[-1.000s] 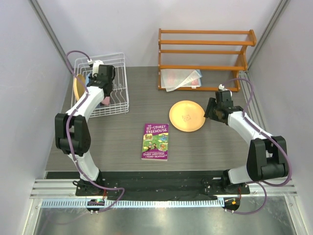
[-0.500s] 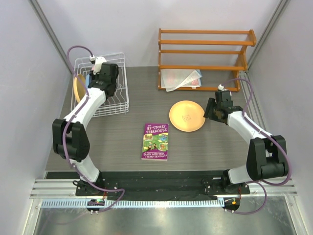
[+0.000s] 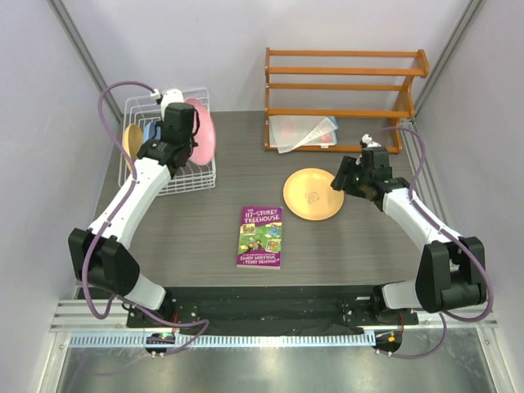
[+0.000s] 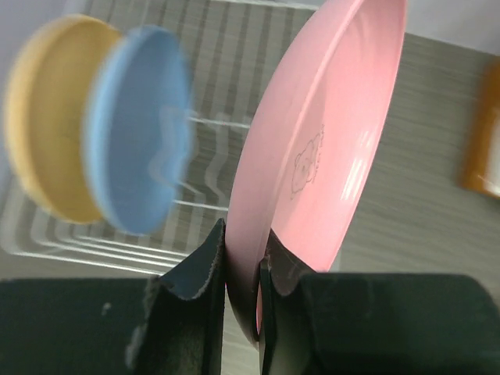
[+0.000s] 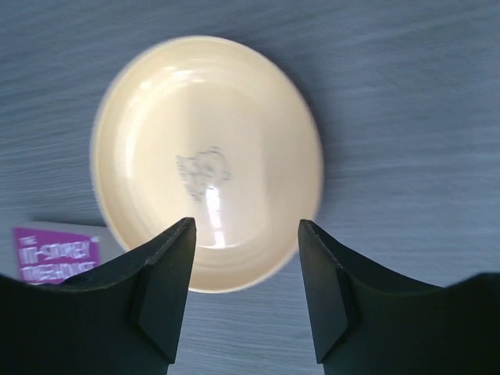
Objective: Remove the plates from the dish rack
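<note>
My left gripper (image 3: 187,141) is shut on the rim of the pink plate (image 3: 202,133) and holds it upright above the right side of the white wire dish rack (image 3: 196,182). In the left wrist view the pink plate (image 4: 328,141) sits between the jaws of that gripper (image 4: 244,258). A light blue plate (image 4: 141,129) and a yellow-orange plate (image 4: 47,117) stand in the rack (image 4: 226,62). A second yellow-orange plate (image 3: 313,193) lies flat on the table. My right gripper (image 3: 339,182) is open and empty, just above that plate's (image 5: 207,160) near edge.
A purple book (image 3: 260,236) lies at the table's middle front. An orange wooden slatted shelf (image 3: 344,86) stands at the back right, with a clear plastic sheet (image 3: 303,131) under it. Walls close in on both sides.
My left gripper has lifted the pink plate up out of the rack and moved it right. My right gripper has shifted slightly left toward the yellow-orange plate on the table.
</note>
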